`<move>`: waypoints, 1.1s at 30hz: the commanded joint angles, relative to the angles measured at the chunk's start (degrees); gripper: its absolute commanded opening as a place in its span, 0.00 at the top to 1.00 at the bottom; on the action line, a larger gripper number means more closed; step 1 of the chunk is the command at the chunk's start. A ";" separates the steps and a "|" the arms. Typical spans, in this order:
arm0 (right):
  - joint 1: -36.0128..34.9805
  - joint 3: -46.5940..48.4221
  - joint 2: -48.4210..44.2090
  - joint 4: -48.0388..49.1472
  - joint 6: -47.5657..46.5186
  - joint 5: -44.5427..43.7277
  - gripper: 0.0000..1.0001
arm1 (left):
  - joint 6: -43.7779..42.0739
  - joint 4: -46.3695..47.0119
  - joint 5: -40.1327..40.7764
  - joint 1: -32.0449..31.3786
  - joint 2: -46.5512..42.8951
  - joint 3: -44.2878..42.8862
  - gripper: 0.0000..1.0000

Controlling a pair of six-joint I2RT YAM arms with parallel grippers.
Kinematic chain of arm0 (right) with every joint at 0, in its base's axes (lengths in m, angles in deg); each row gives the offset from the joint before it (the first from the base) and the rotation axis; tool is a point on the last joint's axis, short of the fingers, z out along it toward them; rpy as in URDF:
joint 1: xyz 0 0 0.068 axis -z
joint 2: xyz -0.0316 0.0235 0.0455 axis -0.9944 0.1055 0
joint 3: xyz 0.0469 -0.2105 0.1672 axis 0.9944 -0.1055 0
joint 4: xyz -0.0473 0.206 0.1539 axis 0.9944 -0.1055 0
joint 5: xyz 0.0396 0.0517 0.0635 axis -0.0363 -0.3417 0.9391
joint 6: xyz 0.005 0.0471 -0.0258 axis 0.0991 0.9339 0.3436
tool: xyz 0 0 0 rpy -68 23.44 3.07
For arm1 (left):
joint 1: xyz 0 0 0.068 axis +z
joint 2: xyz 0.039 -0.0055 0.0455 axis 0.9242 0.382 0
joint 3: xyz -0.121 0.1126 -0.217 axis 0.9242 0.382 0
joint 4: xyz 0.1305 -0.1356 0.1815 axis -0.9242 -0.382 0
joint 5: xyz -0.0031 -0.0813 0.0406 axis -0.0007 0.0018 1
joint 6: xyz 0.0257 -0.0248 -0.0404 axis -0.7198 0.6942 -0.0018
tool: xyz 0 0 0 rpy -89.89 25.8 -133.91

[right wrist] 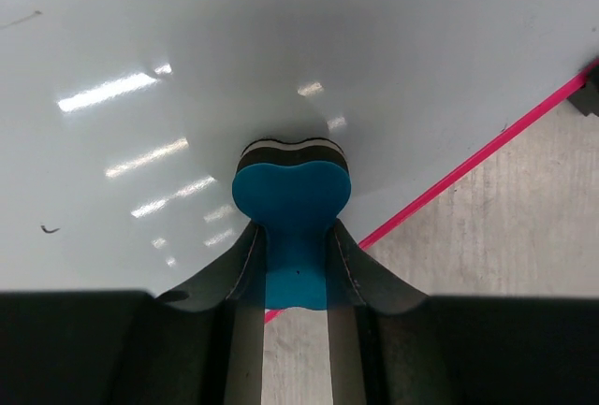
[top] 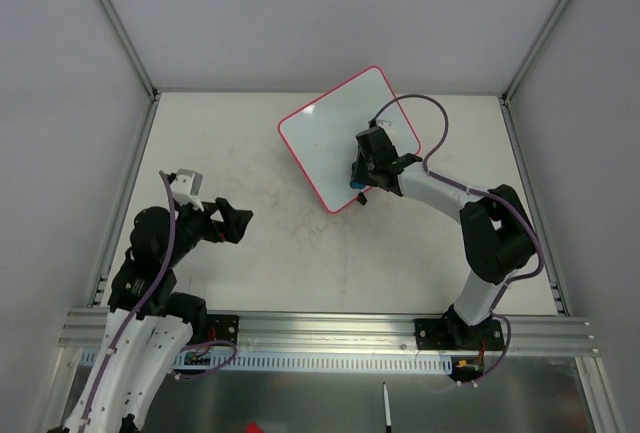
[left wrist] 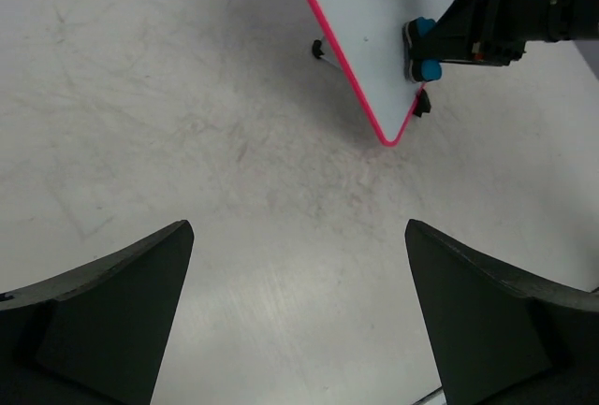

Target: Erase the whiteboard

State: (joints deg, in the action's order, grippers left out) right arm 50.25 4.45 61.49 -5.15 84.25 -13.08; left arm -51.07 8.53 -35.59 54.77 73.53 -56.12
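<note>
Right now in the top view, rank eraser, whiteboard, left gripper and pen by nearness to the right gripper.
1. Eraser, in the right gripper's jaws.
2. Whiteboard, directly under the eraser.
3. Left gripper, open, far left.
4. Pen, below the base rail.

The flat white board with a thin pink-red rim has a smooth, glossy face, and the lamps are mirrored on it as bright streaks. The small blue bone-shaped eraser looks like matt plastic, with a white and a dark layer beneath it. The black jaws of the right gripper are matt plastic. The pale desk is matt, scuffed with grey marks. The long silver rail is ribbed metal
</note>
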 commanded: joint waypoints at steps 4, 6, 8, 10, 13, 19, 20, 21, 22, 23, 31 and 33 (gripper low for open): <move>-1.90 2.98 -6.37 -0.67 -7.62 -2.57 1.00 | 8.80 24.55 -7.85 -0.32 18.13 -2.43 0.01; -2.17 4.29 -6.82 -0.67 -9.46 -1.69 1.00 | 11.34 34.57 -8.38 -0.32 24.28 -2.34 0.01; -2.61 5.53 -6.38 -0.59 -10.43 -0.11 1.00 | 14.32 42.90 -9.87 -0.23 31.04 -2.69 0.01; -2.69 7.45 -5.76 -0.15 -12.10 0.95 1.00 | 16.18 47.41 -10.49 -0.23 35.96 -3.83 0.01; -3.04 9.56 -4.88 0.47 -13.77 2.80 0.99 | 18.12 58.39 -9.70 0.03 46.67 -4.18 0.01; -3.13 13.61 -2.34 0.47 -15.44 4.46 0.98 | 21.64 67.47 -11.46 1.88 58.30 -11.38 0.01; -3.22 14.66 -1.99 0.47 -15.88 5.34 0.98 | 21.37 68.26 -10.59 1.96 60.31 -12.00 0.01; -3.13 15.02 -1.63 0.73 -16.14 5.87 0.97 | 21.46 69.57 -9.88 2.14 61.29 -12.53 0.01; -3.22 15.37 -1.02 1.25 -16.58 6.57 0.96 | 22.33 72.63 -10.05 2.66 63.39 -12.88 0.01; -3.22 15.81 -0.67 1.26 -16.59 6.75 0.97 | 22.86 73.88 -10.49 3.02 64.54 -13.41 0.01; -4.71 19.68 2.50 2.40 -17.55 8.34 0.95 | 26.55 77.66 -14.18 3.46 76.05 -21.23 0.14; -4.89 20.21 3.11 2.49 -17.38 8.51 0.95 | 27.00 76.45 -15.23 3.46 77.20 -22.90 0.15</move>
State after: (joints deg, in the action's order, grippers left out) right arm 45.99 21.31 64.13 -4.94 68.18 -5.49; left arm -26.13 80.33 -47.61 57.89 149.51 -75.55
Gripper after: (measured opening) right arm 0.273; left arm 0.858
